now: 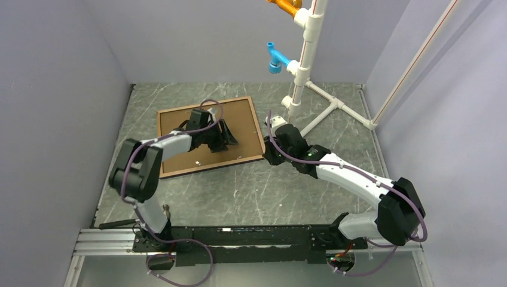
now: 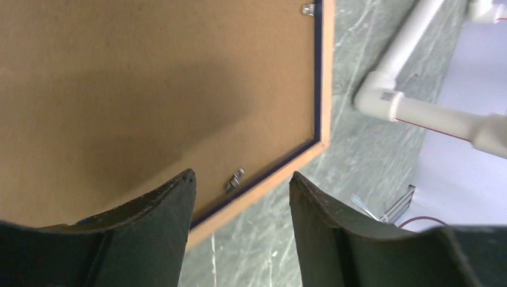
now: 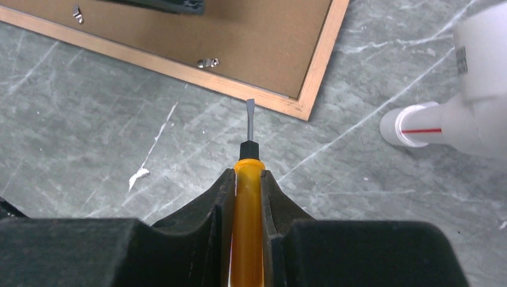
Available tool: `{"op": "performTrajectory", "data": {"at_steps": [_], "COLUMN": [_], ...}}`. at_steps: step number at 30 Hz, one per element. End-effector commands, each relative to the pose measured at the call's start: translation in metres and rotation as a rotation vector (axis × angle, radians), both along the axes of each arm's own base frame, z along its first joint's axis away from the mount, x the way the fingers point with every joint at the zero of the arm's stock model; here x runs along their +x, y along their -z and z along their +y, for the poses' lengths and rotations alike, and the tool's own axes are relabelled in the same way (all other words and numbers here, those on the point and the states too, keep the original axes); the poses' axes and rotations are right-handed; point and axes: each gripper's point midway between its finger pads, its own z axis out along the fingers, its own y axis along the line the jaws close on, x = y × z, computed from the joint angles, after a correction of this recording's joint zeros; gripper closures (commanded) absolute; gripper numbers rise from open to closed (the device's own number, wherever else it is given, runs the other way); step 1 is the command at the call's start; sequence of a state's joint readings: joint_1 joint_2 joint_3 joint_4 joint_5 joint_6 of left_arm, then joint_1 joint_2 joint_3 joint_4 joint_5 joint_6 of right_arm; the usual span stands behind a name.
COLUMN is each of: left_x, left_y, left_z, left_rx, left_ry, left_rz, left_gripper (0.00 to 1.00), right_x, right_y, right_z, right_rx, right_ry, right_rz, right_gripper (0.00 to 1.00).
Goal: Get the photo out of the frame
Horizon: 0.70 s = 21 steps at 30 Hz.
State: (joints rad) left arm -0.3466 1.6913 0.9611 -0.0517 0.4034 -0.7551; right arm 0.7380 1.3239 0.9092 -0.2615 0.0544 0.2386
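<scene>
Frame (image 1: 256,127) lies face down on the bench (image 1: 239,197), left of centre and skewed, brown back up. Photo not visible, presumably face down under the backing board (image 2: 149,78). A thin navy line shows inside the wooden rim. Small metal clip (image 2: 237,179) sits on the board near the rim.

Left claw (image 2: 242,176) spread, pinching nothing, poised over the board with that clip between its fingers. Right claw (image 3: 246,176) pressed on an orange-handled flat screwdriver (image 3: 248,203), blade aimed at the frame's near corner, tip just short of the rim.

Risks, as judged:
- nothing pins the frame, so a push from the blade could skate it across the smooth bench
- blade could slip off a clip and gouge the board or the print beneath
- right arm works near the pipe stand (image 1: 302,72) and could knock it

Bench is grey-green marbled stone-look with pale scuffs. Plain lilac-grey walls (image 1: 54,89) on three sides.
</scene>
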Motion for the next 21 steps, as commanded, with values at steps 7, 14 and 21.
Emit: {"op": "performTrajectory", "data": {"at_steps": [7,14,21], "left_x": [-0.023,-0.079,-0.114], "left_y": [0.038,0.057,0.062], "left_z": [-0.019,-0.010,0.007], "left_rx": [-0.018,-0.023,0.010], "left_ry": [0.108,0.117,0.137], "left_rz": [0.064,0.118,0.140], "left_gripper": [0.43,0.43,0.43], "right_x": [-0.007,-0.006,-0.015], "right_y": [-0.016,-0.009,-0.004], "right_z": [-0.014,-0.004,0.017], "right_rx": [0.037,0.047,0.094], "right_ry": [0.024,-0.008,-0.117], "right_rz": [-0.044,-0.019,0.032], "right_gripper": [1.00,1.00,1.00]}}
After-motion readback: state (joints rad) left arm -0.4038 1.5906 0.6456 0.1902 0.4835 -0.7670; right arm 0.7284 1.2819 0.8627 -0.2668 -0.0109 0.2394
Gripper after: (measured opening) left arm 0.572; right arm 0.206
